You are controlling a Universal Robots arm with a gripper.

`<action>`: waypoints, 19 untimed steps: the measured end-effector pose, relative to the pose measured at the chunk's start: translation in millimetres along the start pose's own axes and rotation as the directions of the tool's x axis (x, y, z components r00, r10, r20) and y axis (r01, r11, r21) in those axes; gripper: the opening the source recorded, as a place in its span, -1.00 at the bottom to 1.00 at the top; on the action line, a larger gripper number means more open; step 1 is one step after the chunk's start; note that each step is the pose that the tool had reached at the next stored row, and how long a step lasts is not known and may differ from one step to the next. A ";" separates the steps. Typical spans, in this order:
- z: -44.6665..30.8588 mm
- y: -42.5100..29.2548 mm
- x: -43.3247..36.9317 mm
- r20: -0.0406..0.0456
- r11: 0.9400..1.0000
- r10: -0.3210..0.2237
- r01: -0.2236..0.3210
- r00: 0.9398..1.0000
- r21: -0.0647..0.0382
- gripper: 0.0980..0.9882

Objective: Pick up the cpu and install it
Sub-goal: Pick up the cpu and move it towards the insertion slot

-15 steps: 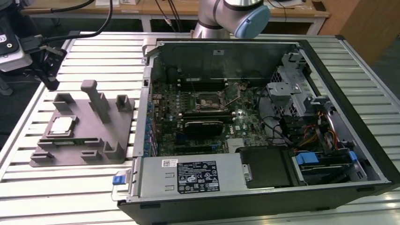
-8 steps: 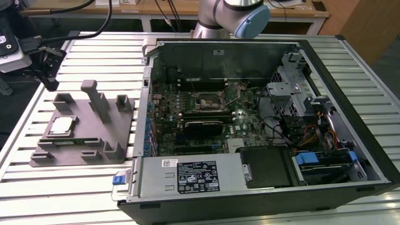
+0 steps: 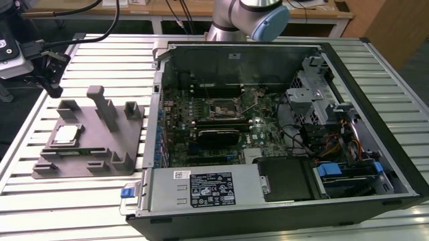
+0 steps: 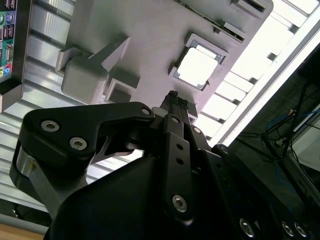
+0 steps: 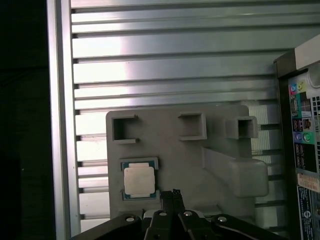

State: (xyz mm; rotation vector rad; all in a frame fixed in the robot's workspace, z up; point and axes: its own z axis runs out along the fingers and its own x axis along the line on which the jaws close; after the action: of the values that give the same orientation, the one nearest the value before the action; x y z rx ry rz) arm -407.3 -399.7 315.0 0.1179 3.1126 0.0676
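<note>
The cpu [image 3: 65,134] is a small square chip with a pale silver top, lying flat in a recess of the grey plastic fixture [image 3: 94,150] at the exterior view's left. My gripper [image 3: 54,91] hangs above the table just beyond the fixture's far corner, apart from the chip. In both wrist views the fingertips [image 5: 173,193] stand together with nothing between them, a short way beside the cpu [image 5: 139,180]. The second wrist view shows the gripper [image 4: 174,96] pointing down toward the fixture close to the cpu [image 4: 197,67]. The motherboard's socket [image 3: 224,107] lies inside the open case.
The open computer case [image 3: 375,110] takes up the middle and the exterior view's right, with a silver power supply box [image 3: 208,188] at its near side. Upright blocks [image 3: 104,105] rise from the fixture. The slatted metal table [image 3: 67,211] lies around both.
</note>
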 end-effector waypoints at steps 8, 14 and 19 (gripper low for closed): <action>2.0 -0.2 1.8 0.000 1.000 0.000 0.000 1.000 0.000 -0.98; 3.8 -0.4 3.1 0.000 1.000 0.000 0.000 1.000 0.000 -0.98; 5.3 -0.5 4.1 0.000 1.000 0.000 0.000 1.000 0.000 -0.98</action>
State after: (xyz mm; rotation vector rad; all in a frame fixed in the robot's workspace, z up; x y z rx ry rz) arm -411.2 -399.7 309.7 0.1180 3.1126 0.0677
